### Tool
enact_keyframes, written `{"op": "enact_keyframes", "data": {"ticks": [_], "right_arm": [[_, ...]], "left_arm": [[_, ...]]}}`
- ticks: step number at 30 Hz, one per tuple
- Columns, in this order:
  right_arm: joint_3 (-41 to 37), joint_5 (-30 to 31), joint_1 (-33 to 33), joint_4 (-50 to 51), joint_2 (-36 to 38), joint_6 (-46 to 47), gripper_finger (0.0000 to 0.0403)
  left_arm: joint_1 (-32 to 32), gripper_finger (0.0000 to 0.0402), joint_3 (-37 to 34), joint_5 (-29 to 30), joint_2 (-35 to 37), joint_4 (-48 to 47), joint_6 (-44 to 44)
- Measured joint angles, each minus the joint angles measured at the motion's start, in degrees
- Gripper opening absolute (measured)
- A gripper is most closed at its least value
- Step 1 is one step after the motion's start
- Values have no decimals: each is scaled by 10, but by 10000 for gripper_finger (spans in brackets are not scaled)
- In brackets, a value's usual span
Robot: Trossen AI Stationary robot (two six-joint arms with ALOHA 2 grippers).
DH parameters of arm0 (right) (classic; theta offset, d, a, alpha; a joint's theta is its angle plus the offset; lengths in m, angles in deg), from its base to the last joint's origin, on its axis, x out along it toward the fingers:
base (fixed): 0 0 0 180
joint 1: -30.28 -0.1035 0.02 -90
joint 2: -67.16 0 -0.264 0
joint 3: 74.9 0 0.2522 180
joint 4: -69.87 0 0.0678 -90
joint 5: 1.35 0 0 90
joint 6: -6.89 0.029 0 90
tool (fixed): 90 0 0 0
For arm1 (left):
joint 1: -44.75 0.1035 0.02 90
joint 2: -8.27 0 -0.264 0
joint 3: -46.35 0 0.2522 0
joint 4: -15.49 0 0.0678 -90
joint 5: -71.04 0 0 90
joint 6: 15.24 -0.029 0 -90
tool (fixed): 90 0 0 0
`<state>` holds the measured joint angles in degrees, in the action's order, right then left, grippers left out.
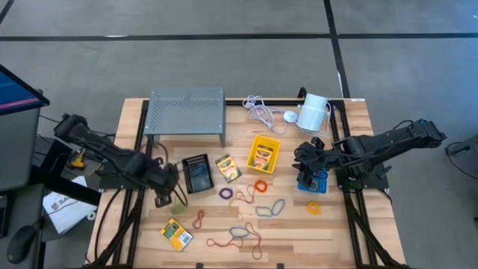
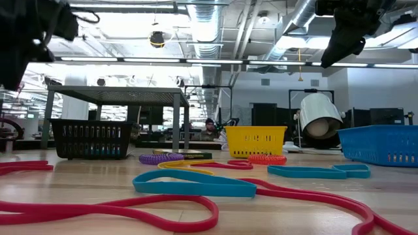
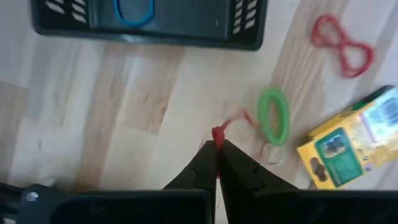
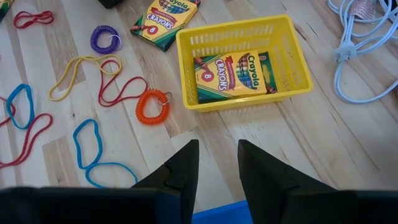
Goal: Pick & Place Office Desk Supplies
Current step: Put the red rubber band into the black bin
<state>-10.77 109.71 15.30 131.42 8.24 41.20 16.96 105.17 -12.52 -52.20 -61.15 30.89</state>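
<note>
The left claw (image 3: 216, 163) hangs low over the worktop (image 1: 299, 235) at its left edge, just short of the black bin (image 1: 197, 173), and its two fingers are clenched on a thin red rubber band (image 3: 219, 134), a scrap of which pokes out from between the tips in the left wrist view. The black bin, which already holds a blue loop (image 3: 133, 9), lies straight ahead of those fingers, a short way off across bare wood; its long side runs crosswise to the claw's heading, so the drop looks to call for a lift and a short push forward over the near wall. A green coiled band (image 3: 273, 116) and a crayon box (image 3: 348, 146) lie on the wood off to one side of that line, the green coil close by the fingertips, and they could be brushed if the claw swings wide. The left arm is plainly the nearer one for this bin. The right claw (image 4: 216, 162) stands released, fingers apart and holding nothing, over the blue bin (image 1: 312, 181) on the worktop's right side, with the yellow bin (image 4: 242, 59) and the crayon box inside it (image 4: 233, 73) ahead of it and an orange coiled band (image 4: 153, 106) nearby. Many loose loops are scattered across the middle of the worktop, so the sorting seems far from done.
</note>
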Motion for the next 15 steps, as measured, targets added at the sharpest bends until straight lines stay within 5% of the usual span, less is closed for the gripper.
{"op": "enact_keyframes", "data": {"ticks": [15], "right_arm": [[0,0,0,2,0,0,107]], "left_arm": [[0,0,9,44,43,-19,-11]]}}
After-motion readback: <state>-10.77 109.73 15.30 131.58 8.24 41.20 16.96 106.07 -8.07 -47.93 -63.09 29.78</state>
